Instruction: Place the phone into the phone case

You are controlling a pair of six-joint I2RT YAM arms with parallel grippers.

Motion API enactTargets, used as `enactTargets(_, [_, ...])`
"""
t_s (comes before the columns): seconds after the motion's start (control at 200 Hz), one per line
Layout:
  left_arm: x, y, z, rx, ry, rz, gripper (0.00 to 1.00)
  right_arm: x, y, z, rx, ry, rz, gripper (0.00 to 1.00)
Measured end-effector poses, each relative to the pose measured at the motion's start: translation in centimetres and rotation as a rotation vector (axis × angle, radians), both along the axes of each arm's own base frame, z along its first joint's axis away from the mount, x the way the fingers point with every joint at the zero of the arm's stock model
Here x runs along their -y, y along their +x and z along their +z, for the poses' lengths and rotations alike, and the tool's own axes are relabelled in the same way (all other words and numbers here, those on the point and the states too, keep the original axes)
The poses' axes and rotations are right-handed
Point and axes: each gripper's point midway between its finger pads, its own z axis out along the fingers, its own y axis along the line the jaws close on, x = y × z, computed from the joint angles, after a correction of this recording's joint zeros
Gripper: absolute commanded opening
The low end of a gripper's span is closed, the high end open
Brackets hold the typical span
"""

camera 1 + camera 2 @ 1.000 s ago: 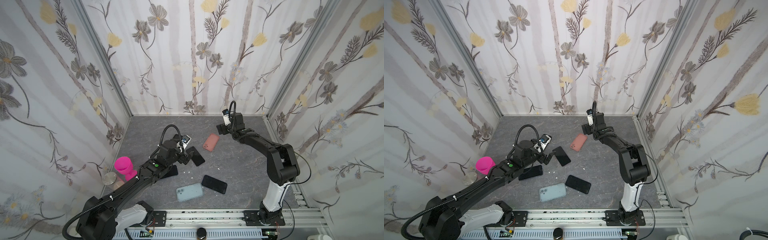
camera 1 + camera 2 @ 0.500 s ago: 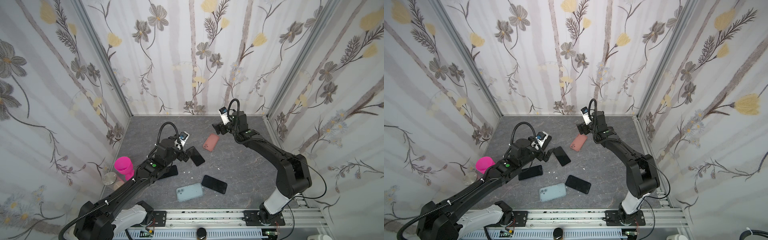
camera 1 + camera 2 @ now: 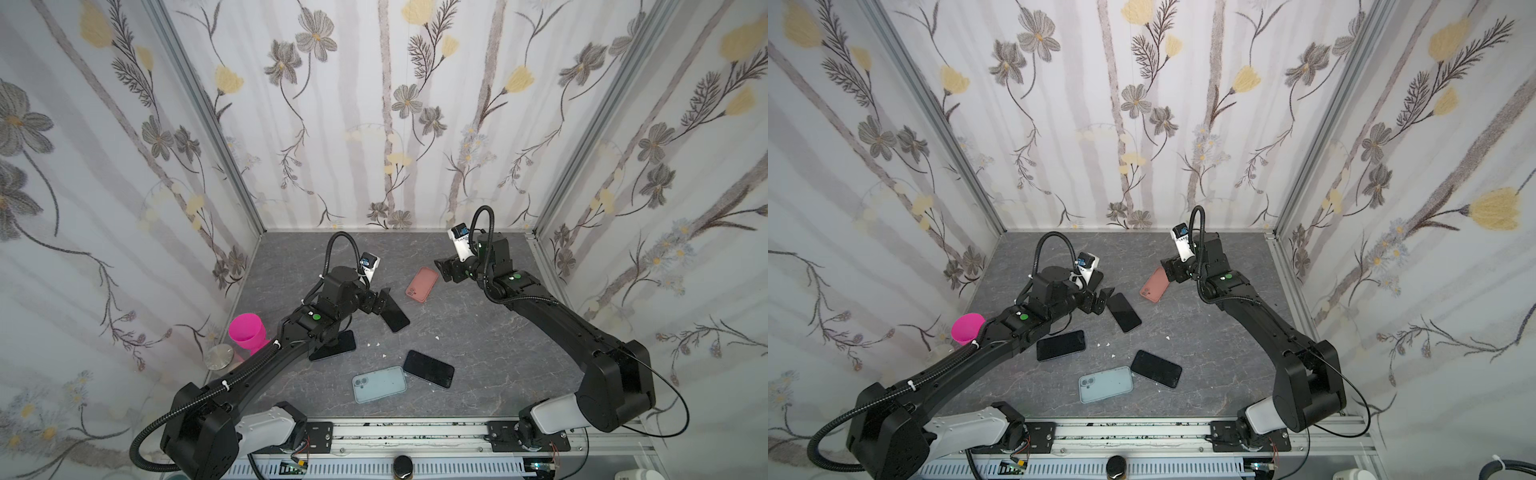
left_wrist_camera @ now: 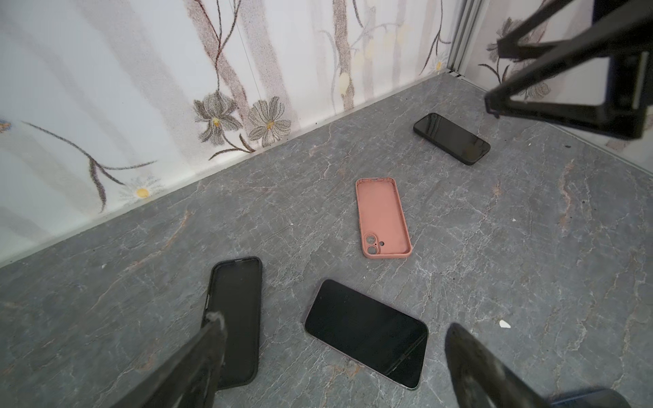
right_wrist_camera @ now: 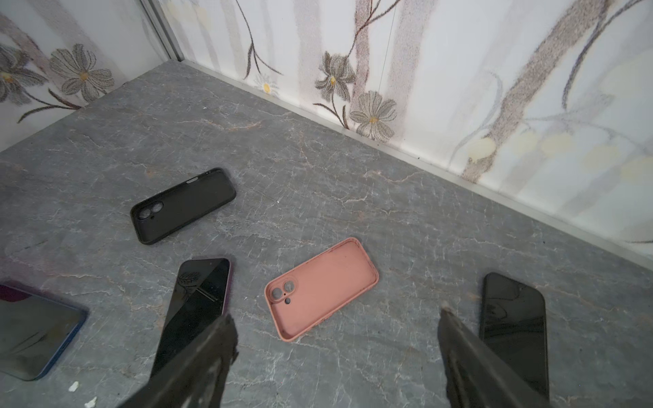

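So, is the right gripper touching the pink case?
Apart. The right wrist view shows bare table between the pink case and both open jaws of the right gripper.

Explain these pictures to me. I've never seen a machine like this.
Two black robot arms stand at a grey table inside flowered walls. Two pictures look down from above; the other two come from a camera on each arm's wrist. Each arm ends in a two-fingered hand: the left hand and the right hand are both open, holding nothing. On the table lie a pink case, a black case, several dark phones and a pale blue phone or case; a pink cup stands at the left.
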Motion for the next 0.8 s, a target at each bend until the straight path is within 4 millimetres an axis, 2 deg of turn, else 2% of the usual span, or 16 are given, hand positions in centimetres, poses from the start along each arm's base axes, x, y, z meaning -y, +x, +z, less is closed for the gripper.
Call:
enactTargets(0.075, [0.5, 0.4, 0.0, -0.027, -0.023, 0.001, 0.93, 0.6, -1.1, -0.1, -0.025, 0.016, -0.022, 0.87])
enactTargets(0.21, [1.4, 1.1, -1.0, -0.104, -0.047, 0.012, 0.9, 1.9, -2.9, -0.6, -0.077, 0.04, -0.081, 0.86])
enactTargets(0.32, [2.2, 1.8, -1.5, -0.159, -0.063, 0.023, 0.88, 3.0, -4.8, -1.6, -0.142, 0.074, -0.137, 0.85])
enactTargets(0.624, [5.7, 3.8, -3.6, -0.36, -0.102, 0.008, 0.81, 5.0, -10.3, -6.4, -0.322, 0.142, -0.269, 0.81])
enactTargets(0.709, [6.9, 4.4, -4.3, -0.419, -0.104, 0.011, 0.8, 4.8, -11.7, -7.5, -0.358, 0.147, -0.274, 0.81])
enactTargets(0.799, [7.9, 4.5, -5.1, -0.473, -0.105, -0.004, 0.8, 3.8, -13.7, -9.3, -0.398, 0.119, -0.226, 0.84])
